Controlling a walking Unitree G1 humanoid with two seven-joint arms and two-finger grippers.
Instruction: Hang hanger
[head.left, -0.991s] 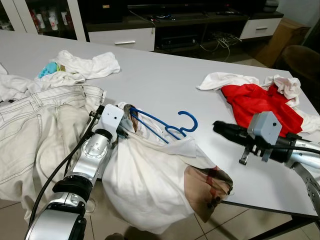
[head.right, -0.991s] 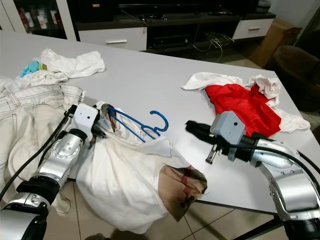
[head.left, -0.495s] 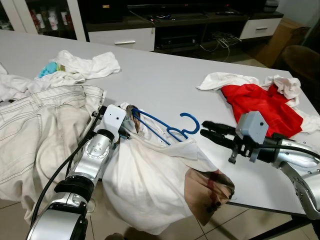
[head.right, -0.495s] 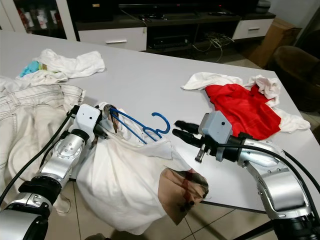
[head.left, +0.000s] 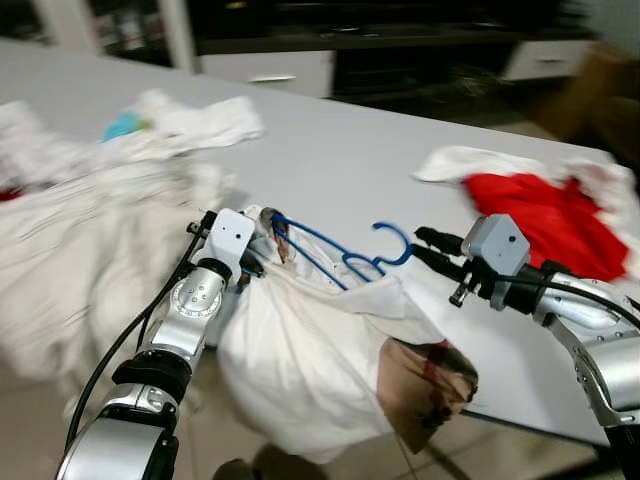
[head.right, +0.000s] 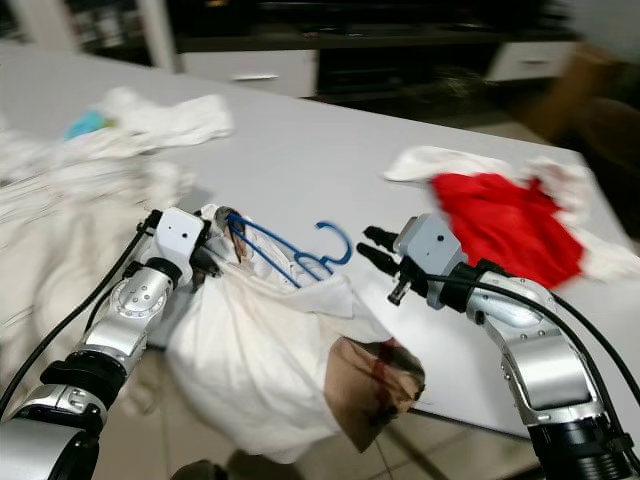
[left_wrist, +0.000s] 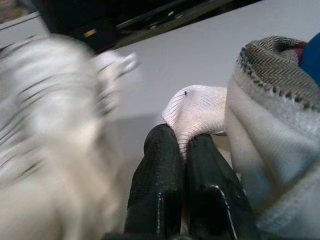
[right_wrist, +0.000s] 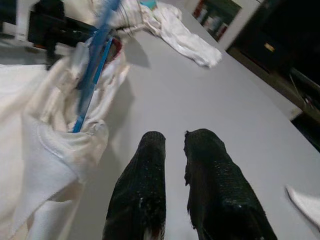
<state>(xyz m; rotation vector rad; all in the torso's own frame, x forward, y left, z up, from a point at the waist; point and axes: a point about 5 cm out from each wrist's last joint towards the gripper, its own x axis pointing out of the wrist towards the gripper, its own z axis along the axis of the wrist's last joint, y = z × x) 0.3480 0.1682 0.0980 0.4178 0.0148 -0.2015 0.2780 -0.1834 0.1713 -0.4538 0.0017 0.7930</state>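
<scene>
Hanger (head.left: 335, 251), blue plastic, sits at the middle of the head frame, threaded into the neck of a white garment (head.left: 310, 360) that droops over the near edge of the grey table (head.left: 340, 160) (a brown checked lining shows at its lower right). Left gripper (left_wrist: 182, 150), left of centre, has its black fingers pinched tight on a fold of that white cloth. Right gripper (head.left: 428, 247), just right of the hook, hovers with fingers slightly parted, holding nothing. Red clothing (head.left: 545, 215) lies at the right, pale clothes (head.left: 90, 230) blurred at left.
</scene>
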